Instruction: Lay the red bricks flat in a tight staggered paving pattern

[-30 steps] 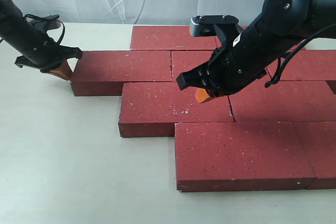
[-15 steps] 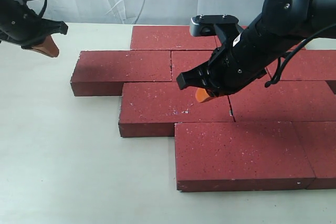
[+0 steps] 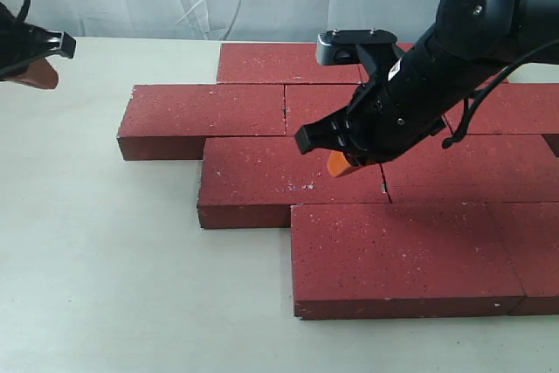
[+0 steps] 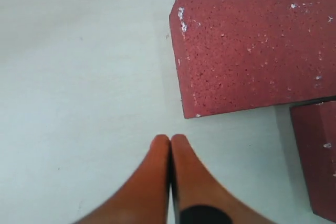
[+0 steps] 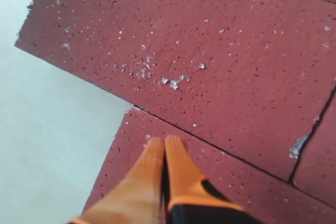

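Over the middle of the flat bricks (image 3: 262, 176), whose long sides run 9 to 3 o'clock, the right gripper (image 3: 337, 163) hangs pinched shut and empty, far nearer than the shut, empty left gripper (image 3: 39, 73) off at 10 o'clock.

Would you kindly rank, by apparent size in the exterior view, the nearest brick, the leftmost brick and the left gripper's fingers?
The nearest brick, likely inflated by closeness
leftmost brick
left gripper's fingers, smallest by far

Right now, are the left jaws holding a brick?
No, the left jaws are shut on nothing above the table, apart from the nearest brick.
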Controlling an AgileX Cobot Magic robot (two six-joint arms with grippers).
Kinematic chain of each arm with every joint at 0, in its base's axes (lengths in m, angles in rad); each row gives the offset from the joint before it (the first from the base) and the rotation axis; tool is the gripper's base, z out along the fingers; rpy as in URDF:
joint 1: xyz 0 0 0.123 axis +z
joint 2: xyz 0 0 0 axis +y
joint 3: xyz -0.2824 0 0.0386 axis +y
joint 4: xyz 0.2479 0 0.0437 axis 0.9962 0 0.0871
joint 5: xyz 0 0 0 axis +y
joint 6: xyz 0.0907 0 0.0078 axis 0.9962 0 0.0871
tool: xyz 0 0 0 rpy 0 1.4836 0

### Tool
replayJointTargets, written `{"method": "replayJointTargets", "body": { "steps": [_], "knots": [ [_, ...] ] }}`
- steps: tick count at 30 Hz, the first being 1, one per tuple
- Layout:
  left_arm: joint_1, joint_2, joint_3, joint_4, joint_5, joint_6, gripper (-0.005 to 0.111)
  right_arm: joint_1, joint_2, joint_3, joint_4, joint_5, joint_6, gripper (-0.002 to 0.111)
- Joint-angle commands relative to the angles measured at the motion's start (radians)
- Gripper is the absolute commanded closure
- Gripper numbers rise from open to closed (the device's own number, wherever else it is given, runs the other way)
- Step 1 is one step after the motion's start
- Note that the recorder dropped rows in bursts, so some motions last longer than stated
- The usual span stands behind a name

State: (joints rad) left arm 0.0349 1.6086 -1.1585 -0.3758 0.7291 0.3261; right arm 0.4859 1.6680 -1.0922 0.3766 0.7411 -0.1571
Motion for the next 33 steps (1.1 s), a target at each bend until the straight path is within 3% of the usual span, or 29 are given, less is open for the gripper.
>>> {"method": "replayJointTargets", "body": {
  "steps": [1, 11, 15, 20, 25, 33],
  "knots": [
    [0.002, -0.098, 0.057, 0.011, -0.036, -0.013, 0.107, 0.003, 0.0, 0.0, -0.044, 0.006, 0.037, 0.109],
    [0.002, -0.262, 0.098, 0.107, -0.045, -0.087, 0.107, 0.003, -0.029, 0.0, -0.304, -0.001, 0.29, 0.109],
    [-0.076, -0.326, 0.144, 0.118, -0.093, -0.092, 0.107, 0.003, -0.109, 0.0, -0.377, -0.024, 0.323, 0.109],
    [-0.185, -0.358, 0.179, 0.156, -0.123, -0.121, 0.107, -0.145, -0.175, 0.002, -0.367, 0.009, 0.335, 0.109],
    [-0.206, -0.412, 0.186, 0.282, -0.127, -0.246, 0.107, -0.295, -0.279, 0.052, -0.355, 0.016, 0.335, 0.109],
    [-0.206, -0.56, 0.315, 0.27, -0.26, -0.246, 0.107, -0.316, -0.456, 0.173, -0.355, -0.058, 0.336, 0.109]
  ]
}}
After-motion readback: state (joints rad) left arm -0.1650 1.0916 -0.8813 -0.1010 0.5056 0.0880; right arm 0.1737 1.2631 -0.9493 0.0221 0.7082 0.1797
